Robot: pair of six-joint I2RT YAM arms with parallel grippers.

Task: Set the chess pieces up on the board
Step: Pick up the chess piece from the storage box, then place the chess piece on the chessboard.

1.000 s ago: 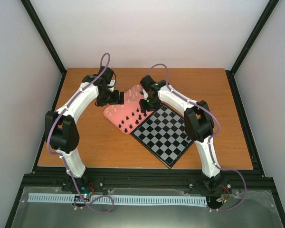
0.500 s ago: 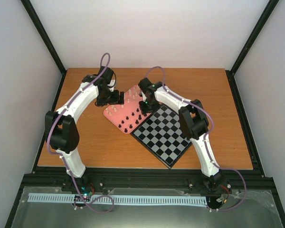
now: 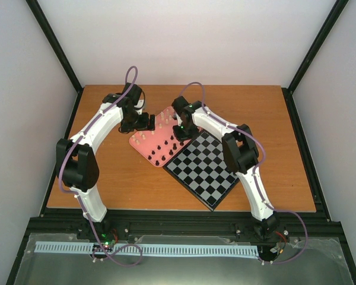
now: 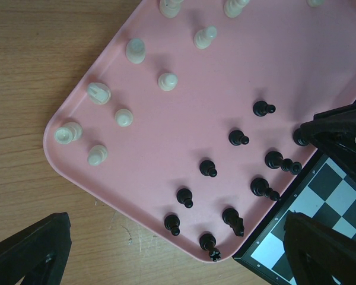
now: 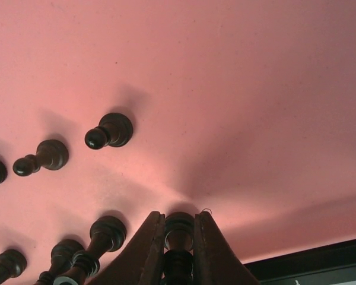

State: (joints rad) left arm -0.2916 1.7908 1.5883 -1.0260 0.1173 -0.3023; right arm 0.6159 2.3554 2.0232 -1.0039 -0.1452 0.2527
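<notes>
Right gripper (image 5: 179, 237) was clamped on a black piece (image 5: 178, 225) at bottom centre, standing on the pink tray (image 5: 255, 89). Left gripper (image 4: 177, 225) hung wide above it — cream pieces (image 4: 135, 50) upper left, board (image 4: 335, 199) corner lower right.

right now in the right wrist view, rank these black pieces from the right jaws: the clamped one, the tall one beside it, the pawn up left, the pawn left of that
1. clamped black piece, between the jaws, bottom centre.
2. tall black piece, just left of them.
3. first pawn, up and left.
4. second pawn, farther left.
</notes>
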